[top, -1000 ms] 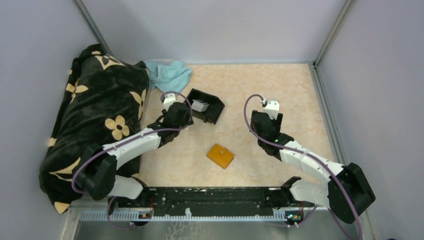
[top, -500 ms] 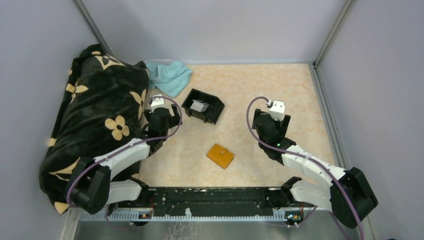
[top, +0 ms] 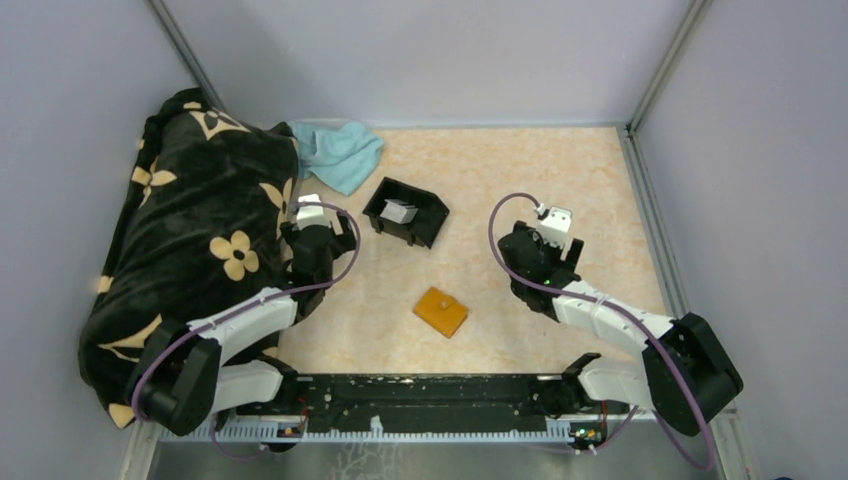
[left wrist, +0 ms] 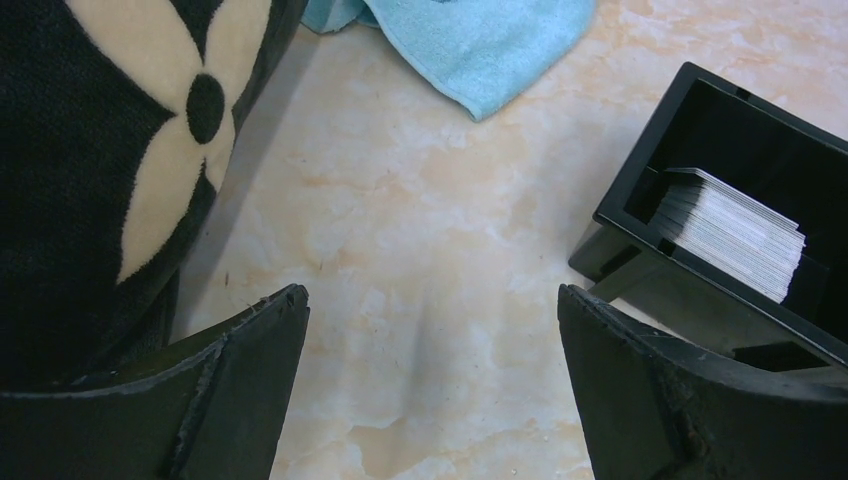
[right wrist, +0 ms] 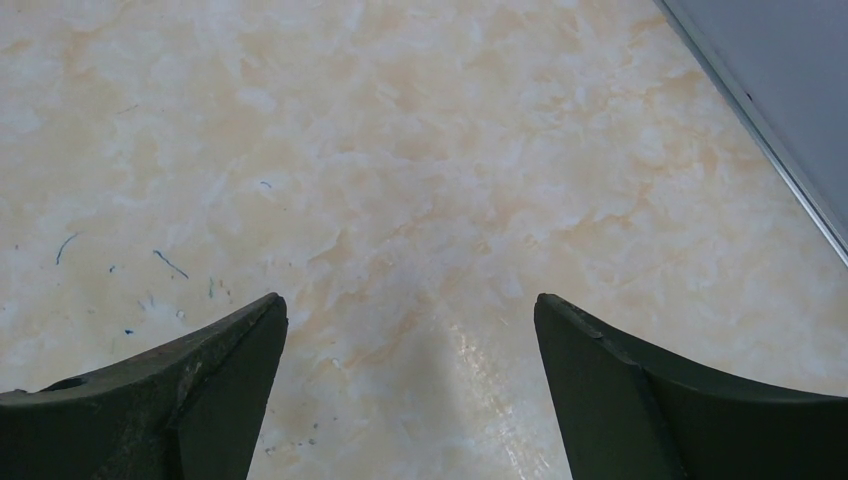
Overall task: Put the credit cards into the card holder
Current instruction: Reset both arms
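**A:** Where are the cards right now?

**B:** A stack of thin, pale grey-white credit cards [left wrist: 735, 232] sits inside the black open-topped plastic tray [top: 428, 232]. The tray stands left of centre, toward the far side of the marbled beige desk [top: 520, 170].

**A:** And the wallet?

**B:** The small flat orange-tan leather-like card holder [top: 440, 312] lies on the desk near the middle, nearer than the tray and well apart from it. It lies between the two arms and touches neither. It looks folded shut with its little tab on top, though from overhead it is too small to be sure.

**A:** How do the left jaws stand?

**B:** They are spread wide with nothing in them. The left arm [top: 250, 315] reaches toward the far side along the right edge of the black blanket with cream flower shapes [top: 190, 230]. In the wrist view its two dark fingers [left wrist: 240, 400] frame bare desk. The tray is off to the right beyond the right finger, and the blanket is on the left.

**A:** Anything else over there?

**B:** A light blue cloth [top: 340, 150] lies crumpled at the far left, touching the blanket and just beside the tray's far-left corner.

**B:** The right jaws are also spread wide and hold nothing. The right arm [top: 600, 315] bends in from the near right, and its wrist hangs over open desk right of centre. Between its fingers [right wrist: 200, 390] there is only marbled surface, with a few faint blue marks to the left.
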`<state>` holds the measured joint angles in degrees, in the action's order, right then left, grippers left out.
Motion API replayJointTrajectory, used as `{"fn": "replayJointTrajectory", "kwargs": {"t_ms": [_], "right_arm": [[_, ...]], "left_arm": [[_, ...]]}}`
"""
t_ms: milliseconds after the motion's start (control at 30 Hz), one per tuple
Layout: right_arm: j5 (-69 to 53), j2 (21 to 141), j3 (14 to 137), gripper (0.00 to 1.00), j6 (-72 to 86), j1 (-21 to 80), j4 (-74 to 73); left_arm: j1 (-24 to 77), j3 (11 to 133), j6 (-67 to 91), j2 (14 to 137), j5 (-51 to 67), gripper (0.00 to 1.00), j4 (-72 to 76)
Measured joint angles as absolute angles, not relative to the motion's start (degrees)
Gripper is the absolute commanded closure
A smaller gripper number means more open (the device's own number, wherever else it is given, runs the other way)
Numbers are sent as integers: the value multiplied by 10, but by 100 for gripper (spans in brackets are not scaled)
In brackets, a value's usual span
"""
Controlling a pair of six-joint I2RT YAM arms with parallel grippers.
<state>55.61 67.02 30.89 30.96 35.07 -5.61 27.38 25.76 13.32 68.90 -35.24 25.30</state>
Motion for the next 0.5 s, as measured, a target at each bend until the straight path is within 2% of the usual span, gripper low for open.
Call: {"fn": "replayJointTrajectory", "kwargs": {"t_ms": [267, 400, 500], "right_arm": [[566, 654, 308, 6, 312, 351, -55], [571, 639, 307, 13, 312, 351, -52], [573, 630, 303, 9, 311, 351, -43]], "left_arm": [[272, 245, 132, 689, -357, 0, 271], [272, 244, 132, 689, -358, 0, 273], [272, 244, 132, 689, -358, 0, 276]]}}
